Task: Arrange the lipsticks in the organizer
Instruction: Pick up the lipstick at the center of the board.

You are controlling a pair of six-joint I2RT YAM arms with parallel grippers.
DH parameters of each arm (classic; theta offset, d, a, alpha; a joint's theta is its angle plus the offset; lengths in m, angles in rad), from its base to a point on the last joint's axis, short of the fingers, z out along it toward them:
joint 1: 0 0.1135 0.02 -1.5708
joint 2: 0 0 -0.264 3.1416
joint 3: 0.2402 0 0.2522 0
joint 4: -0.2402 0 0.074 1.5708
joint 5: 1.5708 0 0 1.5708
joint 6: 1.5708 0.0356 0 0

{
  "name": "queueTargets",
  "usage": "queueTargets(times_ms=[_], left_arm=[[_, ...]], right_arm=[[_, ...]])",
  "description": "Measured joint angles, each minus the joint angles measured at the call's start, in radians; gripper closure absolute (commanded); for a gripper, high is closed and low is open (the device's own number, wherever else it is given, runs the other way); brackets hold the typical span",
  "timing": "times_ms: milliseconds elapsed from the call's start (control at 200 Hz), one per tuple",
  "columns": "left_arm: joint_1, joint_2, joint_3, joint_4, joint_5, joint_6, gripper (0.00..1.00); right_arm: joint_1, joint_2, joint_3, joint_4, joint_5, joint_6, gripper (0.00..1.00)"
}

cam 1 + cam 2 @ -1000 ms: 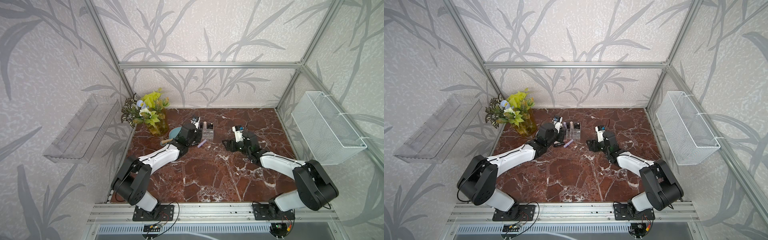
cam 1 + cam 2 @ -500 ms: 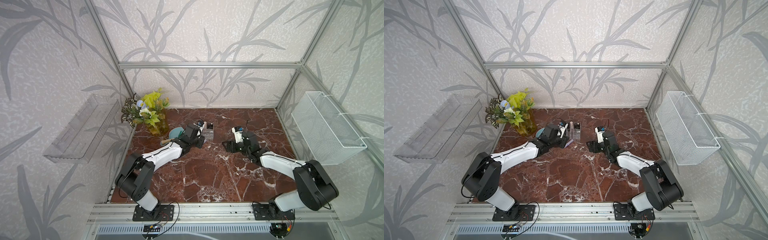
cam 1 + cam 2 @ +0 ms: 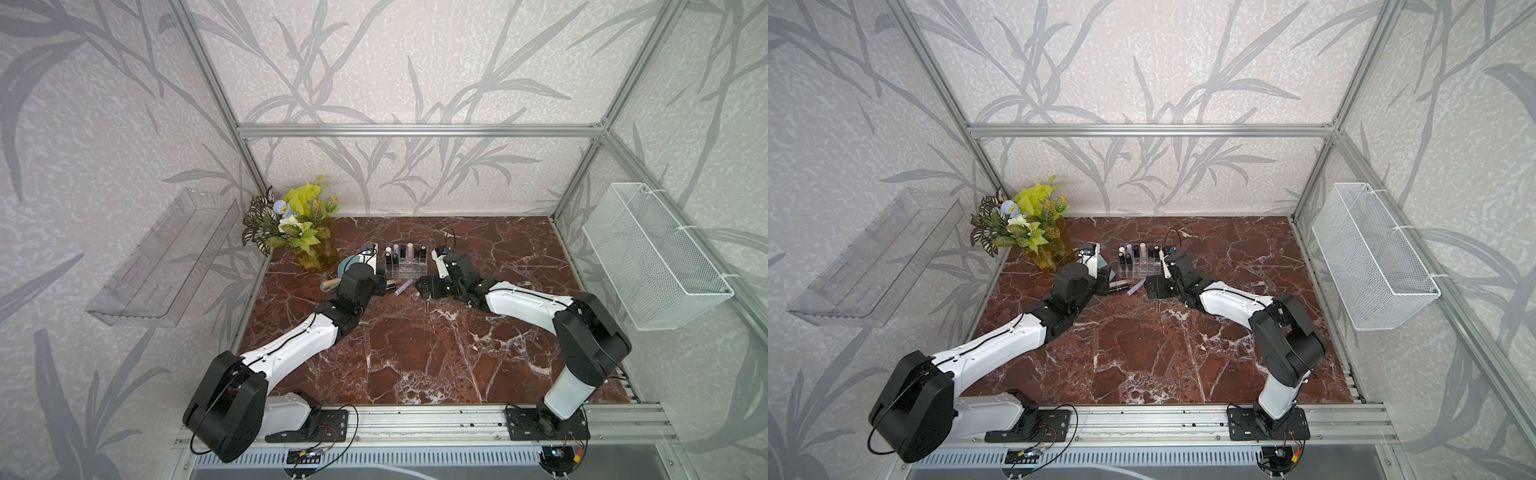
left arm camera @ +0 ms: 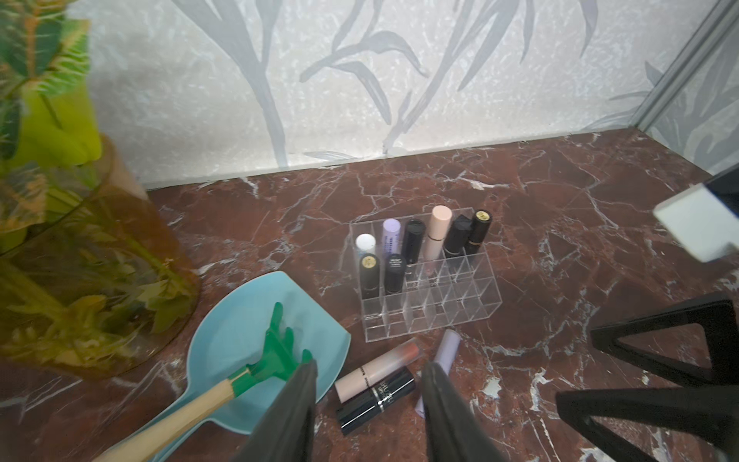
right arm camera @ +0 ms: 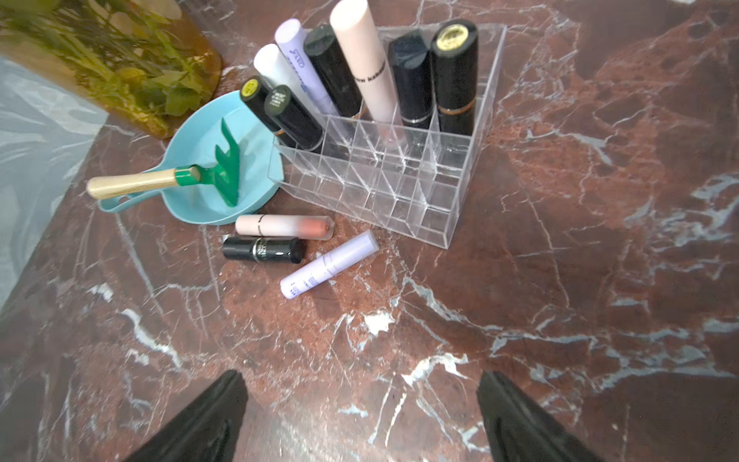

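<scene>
The clear organizer stands on the marble with several lipsticks upright in its far rows. Three lipsticks lie in front of it: a pale pink one, a black one and a lilac one. My left gripper is open, its fingers well above the table, gripping nothing. My right gripper is wide open over bare marble, short of the lilac tube.
A blue scoop holding a green rake lies left of the organizer, beside a glass vase of plants. A clear tray hangs on the left wall and a white mesh basket on the right wall.
My right gripper has opened wider and shifted slightly toward the lying lipsticks. My left gripper has drawn back from the organizer to the left.
</scene>
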Motion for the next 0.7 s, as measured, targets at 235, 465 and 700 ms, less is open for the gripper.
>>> queueTargets(times_ms=[235,465,700], left_arm=[[0.087,-0.031,-0.082,0.081,0.003,-0.043,0.57],[0.121,-0.031,-0.097,0.126,0.054,-0.079,0.58],[0.135,-0.03,-0.097,0.153,0.091,-0.098,0.59]], right_arm=[[0.08,0.145,0.141,-0.095,0.151,0.056,0.09],[0.113,0.232,0.212,-0.149,0.235,0.1,0.13],[0.128,0.289,0.301,-0.191,0.297,0.12,0.13]])
